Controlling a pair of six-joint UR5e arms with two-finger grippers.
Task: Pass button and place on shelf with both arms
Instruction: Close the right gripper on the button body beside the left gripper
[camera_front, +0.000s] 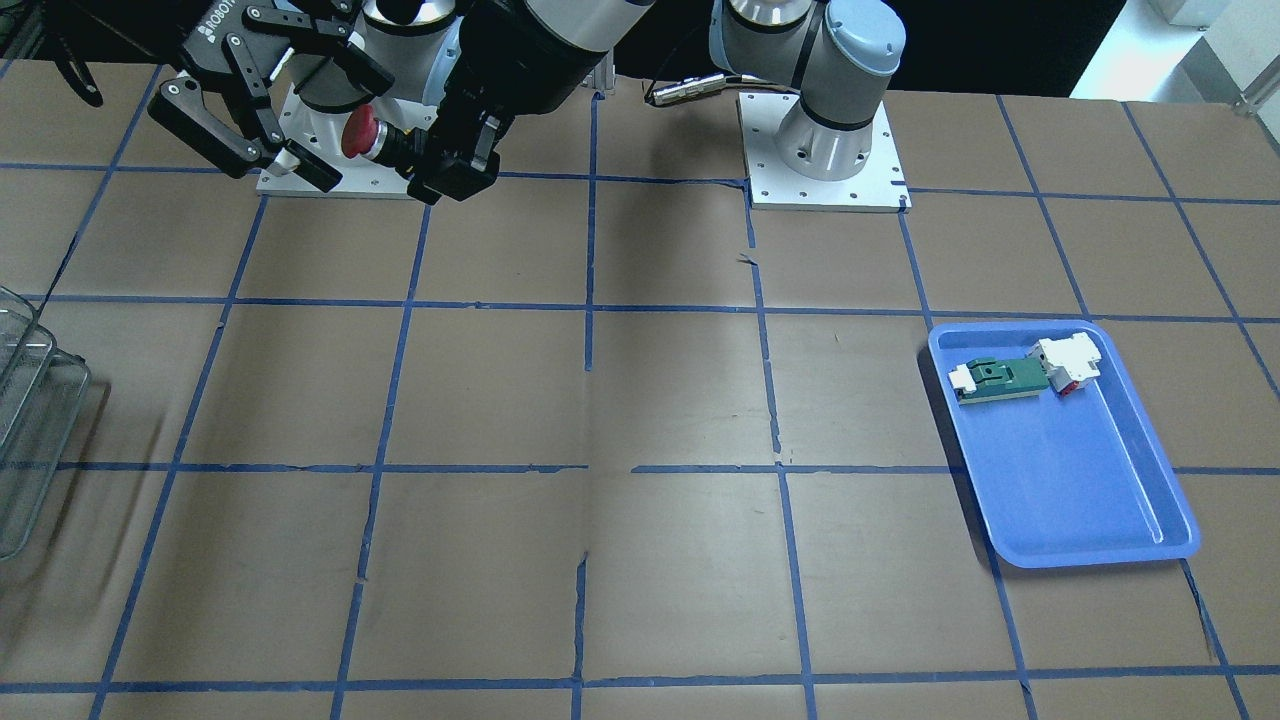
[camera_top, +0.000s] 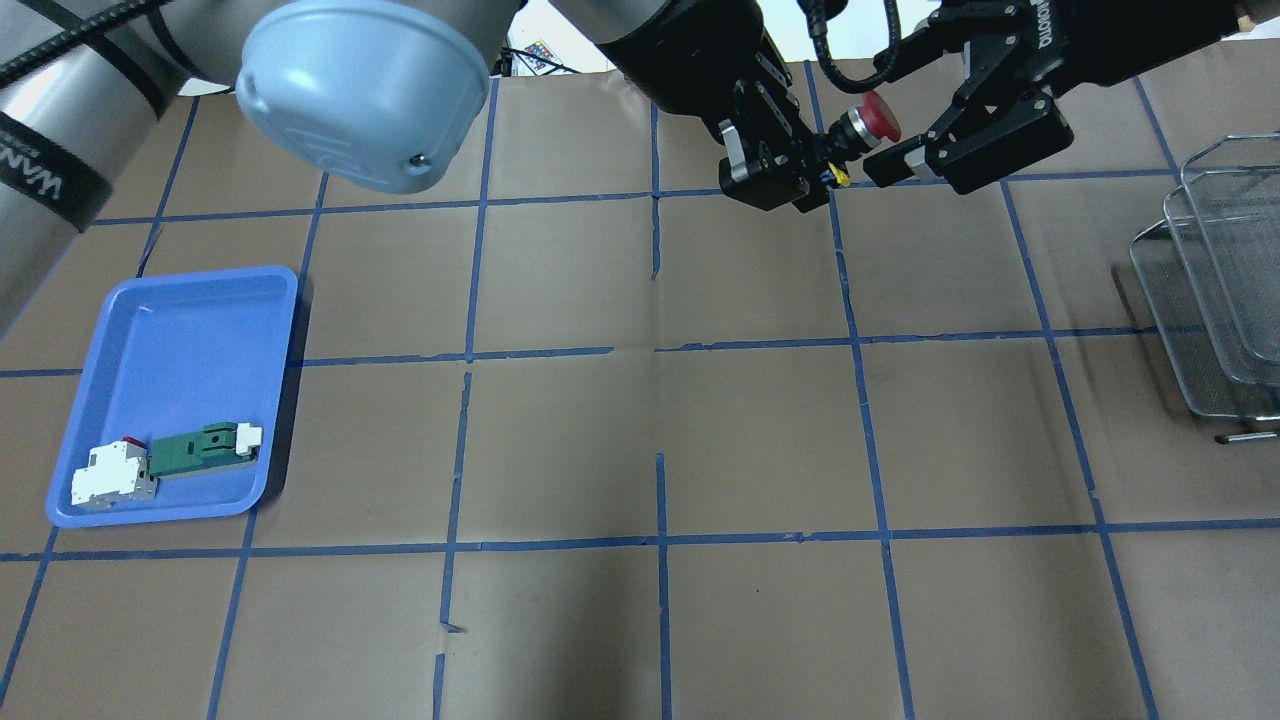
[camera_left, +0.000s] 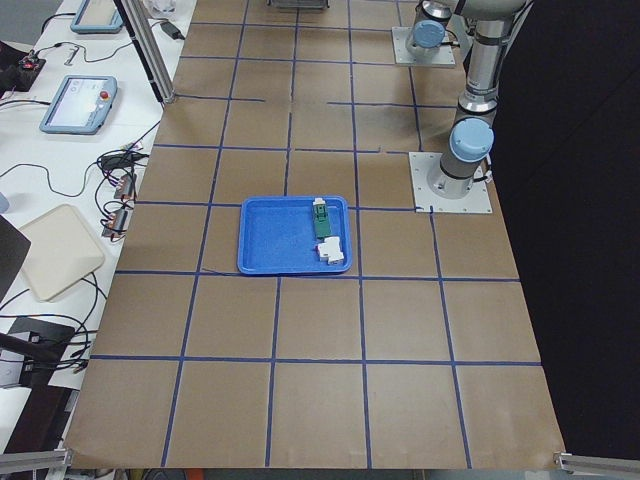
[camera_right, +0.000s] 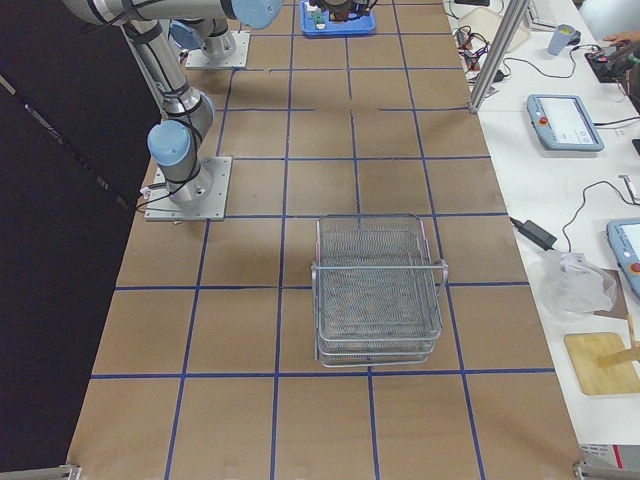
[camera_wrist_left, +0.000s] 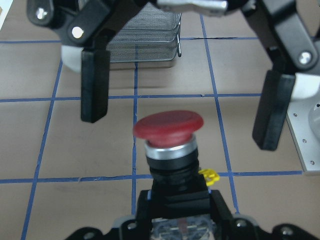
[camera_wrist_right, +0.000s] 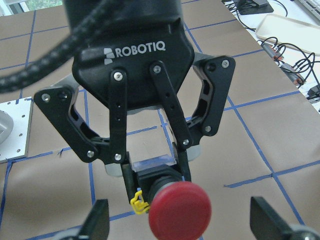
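My left gripper (camera_top: 815, 165) is shut on the black body and clear end block of the button (camera_top: 868, 120) and holds it level above the table, red cap toward my right gripper (camera_top: 890, 112). The right gripper is open, with one finger on each side of the red cap and a gap on both sides. The left wrist view shows the cap (camera_wrist_left: 168, 125) between the right gripper's fingers (camera_wrist_left: 95, 85). The right wrist view shows the left gripper (camera_wrist_right: 155, 172) holding the button (camera_wrist_right: 181, 210). The wire shelf (camera_top: 1220, 290) stands at the table's right end, also in the exterior right view (camera_right: 378, 290).
A blue tray (camera_top: 200, 330) at the table's left end holds a green-and-white flat part (camera_top: 200, 448) and a white-and-red block (camera_top: 112, 475). The arms' white base plates (camera_front: 820, 190) sit at the robot's edge. Blue tape lines cross the brown table.
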